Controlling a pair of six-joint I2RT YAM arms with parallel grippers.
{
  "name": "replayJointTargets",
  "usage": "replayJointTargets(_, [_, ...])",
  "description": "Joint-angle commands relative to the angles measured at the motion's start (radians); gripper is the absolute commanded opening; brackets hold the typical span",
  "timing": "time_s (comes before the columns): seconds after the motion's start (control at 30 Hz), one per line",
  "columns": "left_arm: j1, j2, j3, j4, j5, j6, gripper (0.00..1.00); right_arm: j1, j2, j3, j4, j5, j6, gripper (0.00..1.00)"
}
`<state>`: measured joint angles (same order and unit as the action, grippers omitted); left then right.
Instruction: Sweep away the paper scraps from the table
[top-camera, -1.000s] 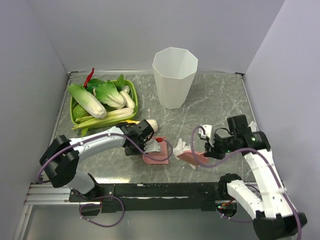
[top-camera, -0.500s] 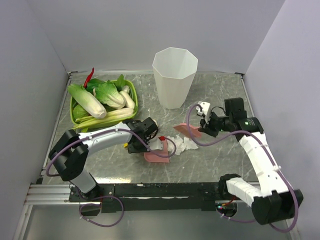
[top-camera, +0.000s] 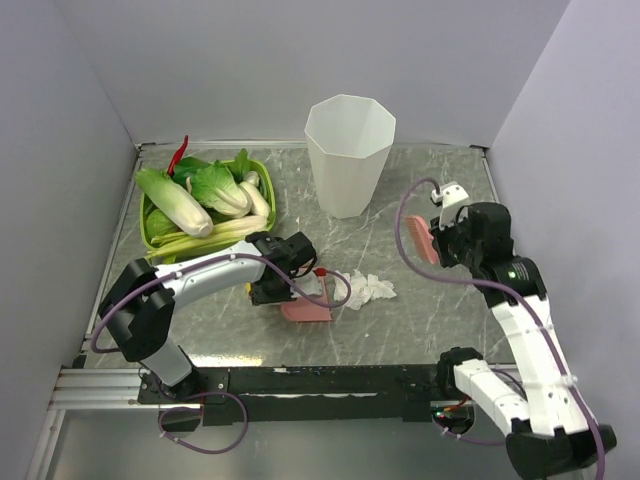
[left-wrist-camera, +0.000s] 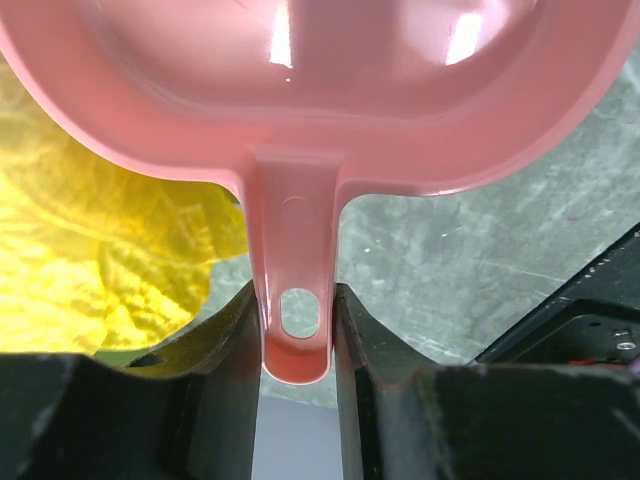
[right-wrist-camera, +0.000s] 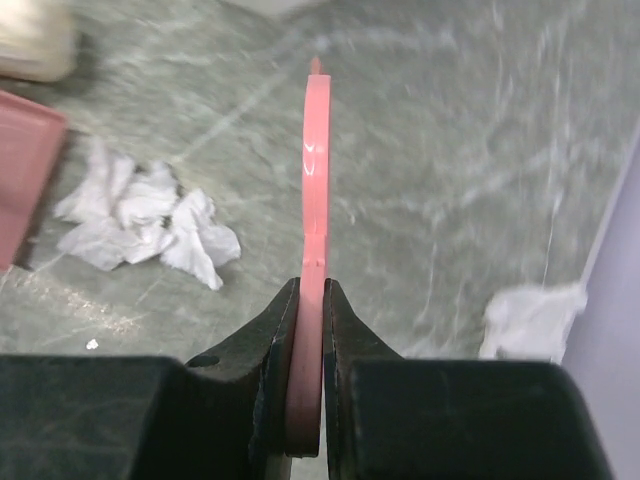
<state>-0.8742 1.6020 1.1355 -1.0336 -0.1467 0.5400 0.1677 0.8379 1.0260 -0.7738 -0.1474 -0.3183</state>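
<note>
Several crumpled white paper scraps (top-camera: 369, 290) lie in a heap on the grey marble table (top-camera: 440, 310), just right of the pink dustpan (top-camera: 307, 310). My left gripper (top-camera: 297, 288) is shut on the dustpan's handle (left-wrist-camera: 295, 300), with the pan (left-wrist-camera: 320, 90) resting on the table. My right gripper (top-camera: 443, 240) is shut on a flat pink brush (top-camera: 421, 240) and holds it above the table, well right of the scraps. In the right wrist view the brush (right-wrist-camera: 316, 170) shows edge-on, the scraps (right-wrist-camera: 150, 215) lie to its left, and one more white wad (right-wrist-camera: 530, 320) lies at the right.
A tall white ribbed bin (top-camera: 349, 150) stands at the back centre. A green tray (top-camera: 150, 235) of leafy cabbages (top-camera: 190, 205) sits at the back left. A yellow crumpled thing (left-wrist-camera: 90, 260) lies under the dustpan's left side. The walls close in on both sides.
My right gripper swept the brush from the near front across the scraps, pushing them left toward the dustpan, then lifted it away to the back right. The left arm shifted the dustpan slightly.
</note>
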Motion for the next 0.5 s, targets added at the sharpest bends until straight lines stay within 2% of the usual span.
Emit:
replayJointTargets(0.0, [-0.005, -0.050, -0.002, -0.008, -0.059, -0.017, 0.01, 0.001, 0.107, 0.013, -0.073, 0.190, 0.209, 0.00])
replayJointTargets(0.3, [-0.003, 0.018, 0.036, 0.020, -0.033, -0.018, 0.01, 0.000, 0.280, -0.026, -0.068, 0.039, 0.317, 0.00])
replayJointTargets(0.43, [-0.005, 0.062, 0.075, 0.036, -0.014, -0.015, 0.01, 0.016, 0.357, -0.018, -0.044, -0.078, 0.393, 0.00])
replayJointTargets(0.47, [-0.008, 0.079, 0.082, 0.040, -0.004, -0.012, 0.01, 0.026, 0.368, -0.018, -0.038, -0.156, 0.404, 0.00])
